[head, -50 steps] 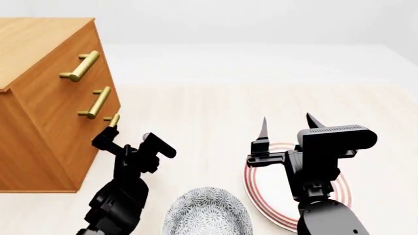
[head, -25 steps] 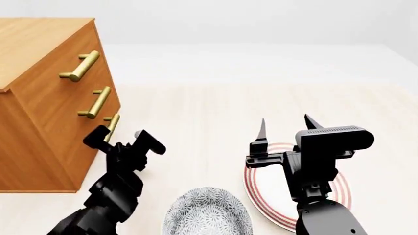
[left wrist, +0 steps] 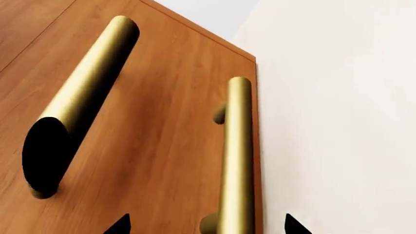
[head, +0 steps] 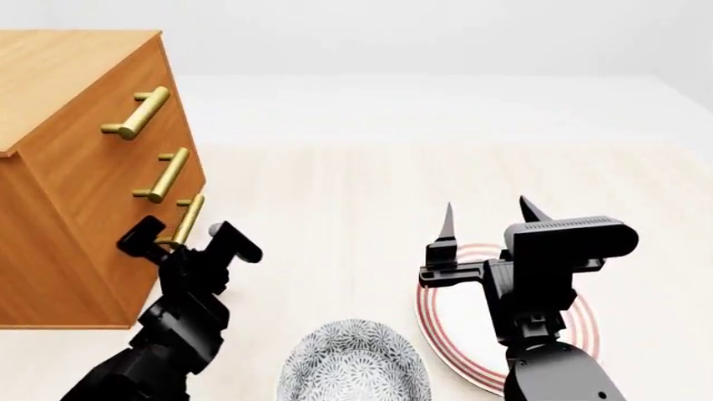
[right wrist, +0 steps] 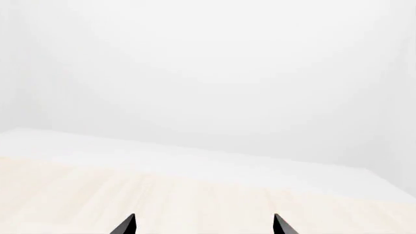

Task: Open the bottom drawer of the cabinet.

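Observation:
The cabinet (head: 67,75) stands at the left in the head view, with three brass bar handles on its front. The bottom drawer (head: 128,269) is shut, and its handle (head: 187,217) is the lowest one. My left gripper (head: 184,240) is open, with one finger on each side of that handle's near end. In the left wrist view the bottom handle (left wrist: 238,151) runs between the two fingertips of the left gripper (left wrist: 204,226), and the middle drawer's handle (left wrist: 85,102) lies beside it. My right gripper (head: 488,210) is open and empty, points upward above the plate, and also shows in the right wrist view (right wrist: 203,225).
A white plate with red rings (head: 452,326) lies on the pale floor under my right arm. A patterned grey bowl (head: 354,368) sits at the front centre, between the two arms. Pale floor stretches beyond them to a white wall.
My left gripper has moved left and toward the cabinet, from beside the bottom handle to straddling it. The right arm has barely moved. The drawer is still shut.

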Tool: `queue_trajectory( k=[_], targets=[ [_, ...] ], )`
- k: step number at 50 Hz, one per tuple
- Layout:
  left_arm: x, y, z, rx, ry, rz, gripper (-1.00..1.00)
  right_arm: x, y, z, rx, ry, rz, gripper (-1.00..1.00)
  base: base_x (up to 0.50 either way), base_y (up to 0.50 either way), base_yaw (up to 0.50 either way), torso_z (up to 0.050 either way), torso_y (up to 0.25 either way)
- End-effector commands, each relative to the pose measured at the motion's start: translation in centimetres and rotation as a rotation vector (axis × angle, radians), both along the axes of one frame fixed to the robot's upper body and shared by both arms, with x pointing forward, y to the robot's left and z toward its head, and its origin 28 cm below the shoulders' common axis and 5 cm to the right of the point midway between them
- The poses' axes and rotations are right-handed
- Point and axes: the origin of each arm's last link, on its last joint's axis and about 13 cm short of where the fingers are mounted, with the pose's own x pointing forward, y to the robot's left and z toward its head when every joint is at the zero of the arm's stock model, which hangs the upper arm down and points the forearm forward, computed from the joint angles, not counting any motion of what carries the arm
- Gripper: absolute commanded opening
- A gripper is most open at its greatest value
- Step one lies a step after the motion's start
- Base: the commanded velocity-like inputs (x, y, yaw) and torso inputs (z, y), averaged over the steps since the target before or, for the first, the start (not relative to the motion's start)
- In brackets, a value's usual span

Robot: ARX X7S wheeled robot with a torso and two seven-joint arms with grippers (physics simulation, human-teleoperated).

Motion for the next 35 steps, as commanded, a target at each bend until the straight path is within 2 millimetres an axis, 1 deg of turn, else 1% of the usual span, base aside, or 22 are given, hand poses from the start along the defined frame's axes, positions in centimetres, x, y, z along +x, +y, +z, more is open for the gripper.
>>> queue_trajectory(
  k=[1,3,4,26,30,35],
  targets=[
    [-0.2,0.4,-0.1,0.004,0.014,0.025,1.0,0.0,0.0,-0.2,0.003,0.002,-0.001,1.0,0.0,0.0,0.0,0.0,0.0],
    [-0.2,0.4,-0.1,0.005,0.014,0.024,1.0,0.0,0.0,-0.2,0.004,0.001,-0.001,1.0,0.0,0.0,0.0,0.0,0.0],
    [-0.2,0.4,-0.1,0.006,0.014,0.022,-1.0,-0.1,0.0,-0.2,0.004,0.0,-0.001,1.0,0.0,0.0,0.0,0.0,0.0],
    [0.0,0.2,0.0,0.024,-0.003,-0.008,-1.0,0.0,0.0,0.1,0.005,-0.008,0.001,1.0,0.0,0.0,0.0,0.0,0.0],
    [0.5,-0.6,0.5,0.026,-0.03,-0.035,-1.0,0.1,0.1,0.1,0.004,-0.008,0.004,1.0,0.0,0.0,0.0,0.0,0.0],
    [0.9,-1.8,0.8,0.011,-0.021,-0.079,-1.0,0.0,0.1,0.1,0.004,-0.01,0.003,1.0,0.0,0.0,0.0,0.0,0.002]
  ],
)
